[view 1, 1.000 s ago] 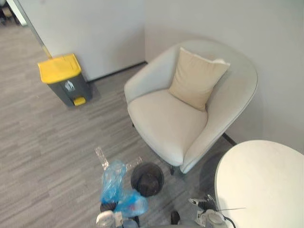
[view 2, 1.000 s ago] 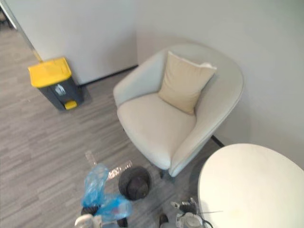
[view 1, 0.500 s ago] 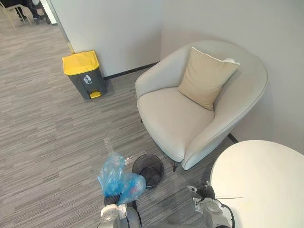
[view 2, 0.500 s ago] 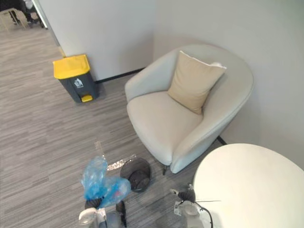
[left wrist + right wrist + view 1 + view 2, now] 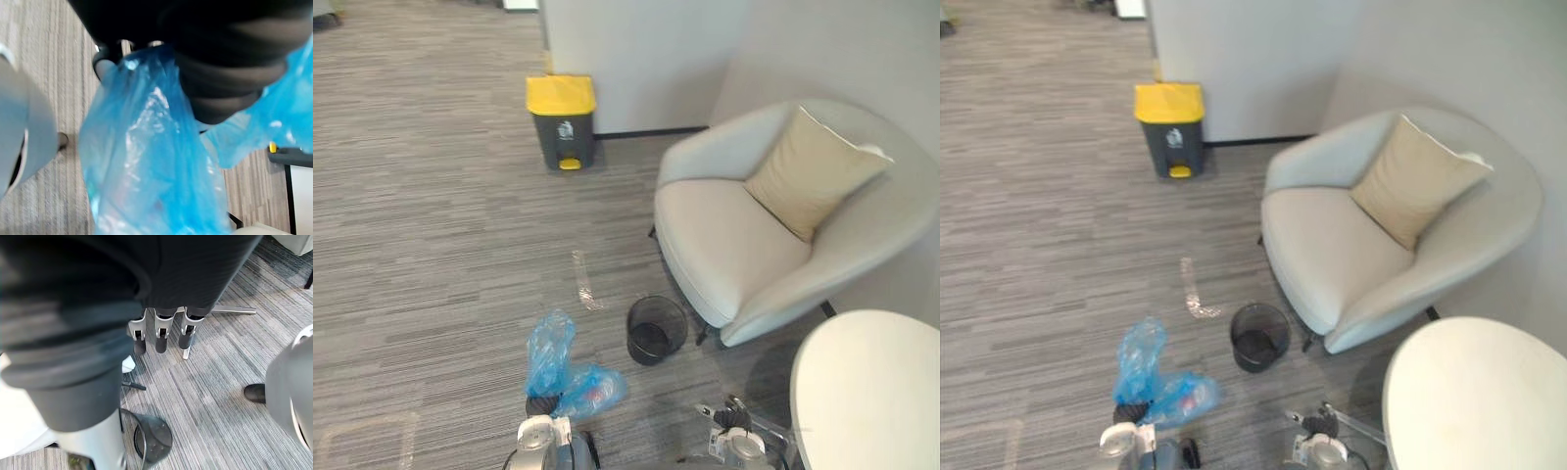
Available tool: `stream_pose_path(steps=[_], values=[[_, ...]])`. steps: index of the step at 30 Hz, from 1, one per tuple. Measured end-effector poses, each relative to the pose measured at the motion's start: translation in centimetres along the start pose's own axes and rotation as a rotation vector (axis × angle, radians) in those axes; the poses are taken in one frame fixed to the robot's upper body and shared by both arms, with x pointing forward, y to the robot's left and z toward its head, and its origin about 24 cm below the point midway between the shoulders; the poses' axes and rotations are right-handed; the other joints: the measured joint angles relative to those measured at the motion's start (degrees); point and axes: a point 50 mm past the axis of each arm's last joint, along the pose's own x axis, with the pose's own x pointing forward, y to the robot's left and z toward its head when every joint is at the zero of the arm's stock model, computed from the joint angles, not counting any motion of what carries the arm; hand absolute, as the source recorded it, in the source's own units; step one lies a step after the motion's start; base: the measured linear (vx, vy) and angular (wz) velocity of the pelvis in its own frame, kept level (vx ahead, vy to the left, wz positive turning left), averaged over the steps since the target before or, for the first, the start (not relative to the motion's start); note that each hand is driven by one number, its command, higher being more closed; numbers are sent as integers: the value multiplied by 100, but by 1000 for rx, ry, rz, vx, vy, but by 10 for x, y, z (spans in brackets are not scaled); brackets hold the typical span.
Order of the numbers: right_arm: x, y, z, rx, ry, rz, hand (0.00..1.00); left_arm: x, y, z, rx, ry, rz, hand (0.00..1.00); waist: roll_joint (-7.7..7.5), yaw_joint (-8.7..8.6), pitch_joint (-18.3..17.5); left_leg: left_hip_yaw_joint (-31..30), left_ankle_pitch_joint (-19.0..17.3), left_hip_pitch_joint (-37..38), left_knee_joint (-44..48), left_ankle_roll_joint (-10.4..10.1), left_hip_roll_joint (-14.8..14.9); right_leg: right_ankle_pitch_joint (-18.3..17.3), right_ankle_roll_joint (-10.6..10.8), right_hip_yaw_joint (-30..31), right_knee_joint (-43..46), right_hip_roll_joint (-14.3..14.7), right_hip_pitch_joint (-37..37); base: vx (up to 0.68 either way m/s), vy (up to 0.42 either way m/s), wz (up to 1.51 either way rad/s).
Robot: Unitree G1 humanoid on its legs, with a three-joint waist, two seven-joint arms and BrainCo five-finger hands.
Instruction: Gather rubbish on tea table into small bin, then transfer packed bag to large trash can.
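A blue plastic bag point(image 5: 560, 370) with rubbish inside hangs above the grey carpet, bunched at its neck in my left hand point(image 5: 540, 404). In the left wrist view the bag point(image 5: 146, 161) spreads out right under the hand point(image 5: 220, 73), whose fingers point(image 5: 105, 61) curl over its top. The small black mesh bin point(image 5: 656, 330) stands on the floor just right of the bag, beside the armchair. The large grey trash can with a yellow lid point(image 5: 562, 117) stands against the far wall. My right hand point(image 5: 161, 333) hangs low by the round table, fingers straight and holding nothing.
A pale armchair point(image 5: 734, 245) with a beige cushion point(image 5: 813, 171) sits on the right. The round white tea table point(image 5: 871, 392) fills the lower right corner. A strip of clear tape point(image 5: 585, 284) lies on the carpet between me and the trash can.
The camera has swung left: the trash can, chair and small bin all sit further right in view. The blue bag stays held in my left hand.
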Motion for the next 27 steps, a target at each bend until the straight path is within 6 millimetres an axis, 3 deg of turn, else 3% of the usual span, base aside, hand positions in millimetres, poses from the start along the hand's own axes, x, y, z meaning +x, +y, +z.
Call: stream_pose_path(steps=[4,7,9,11,12,13,14,15,16,17,18,19,21,25,27], values=[[1,3,-2,-10,18,8,0,-1,12,-18,37,58,24,100,75,16,9,-45,288,262,-623,-8,-211,222,46,195,-216,65,49,-79,60,8],[1,4,-2,-20,26,11,0,-4,20,-29,41,94,47,100,106,19,22,25,568,394,-1144,24,-287,154,106,252,-302,50,-88,-90,16,-13],[1,4,-2,-24,26,11,0,-4,21,-31,31,103,52,100,89,24,33,33,770,504,-1482,103,-378,123,132,225,-263,31,-156,-29,49,8],[2,1,-2,-26,24,2,0,-4,23,-31,31,102,56,100,56,27,47,29,769,508,-1516,138,-444,36,145,153,-185,-51,-166,29,70,23],[2,0,-2,-27,25,-2,0,-3,26,-31,22,101,65,100,-24,26,67,45,678,490,-1374,278,-545,-41,195,53,-38,-223,-168,79,75,39],[3,-3,-3,-30,26,-8,0,-3,26,-27,13,87,69,100,-49,-3,107,-88,341,303,-826,311,-555,-166,-5,-44,546,-389,-169,116,73,37],[3,-6,-2,-33,22,-13,0,-3,25,-26,10,84,67,100,-53,-6,158,-134,275,277,-713,323,-565,-139,-84,5,858,-415,-260,85,70,54],[3,-7,4,-26,-13,-14,0,-3,23,-25,3,79,63,100,35,13,196,-301,136,245,-495,423,-501,151,-591,334,1901,-398,-719,107,100,71],[3,-6,9,-17,-33,-15,0,-2,21,-20,-9,64,63,100,80,-63,226,-542,43,213,-356,494,-433,313,-756,830,2729,-171,-1213,94,106,82],[3,-6,9,-16,-33,-15,0,-2,21,-19,-16,63,65,100,86,-77,233,-627,28,206,-337,500,-414,223,-645,921,2847,-57,-1299,162,46,92],[2,-4,7,-10,-28,-12,0,0,19,-15,-39,55,67,100,33,-72,247,-833,5,296,-443,530,-346,-16,-428,985,2921,305,-1512,153,2,62],[2,-3,6,-7,-24,-9,0,0,19,-14,-44,54,68,100,3,-71,266,-884,4,364,-558,528,-324,-75,-394,964,2884,452,-1592,208,5,64],[1,-1,6,19,-18,-11,0,1,15,-11,-45,49,59,100,-55,-92,307,-936,-127,693,-969,291,-333,-125,-327,725,2080,893,-1738,299,12,55],[2,-10,2,41,-7,-43,0,0,0,-7,-72,45,28,100,-38,-231,283,-1344,-441,837,-551,358,-696,-132,-427,660,1763,904,-1626,299,10,79],[2,-12,0,38,0,-48,0,-2,-6,-8,-83,53,14,100,64,-266,188,-1555,-890,890,-130,266,-751,-30,-547,559,1474,919,-1449,483,-13,73]])
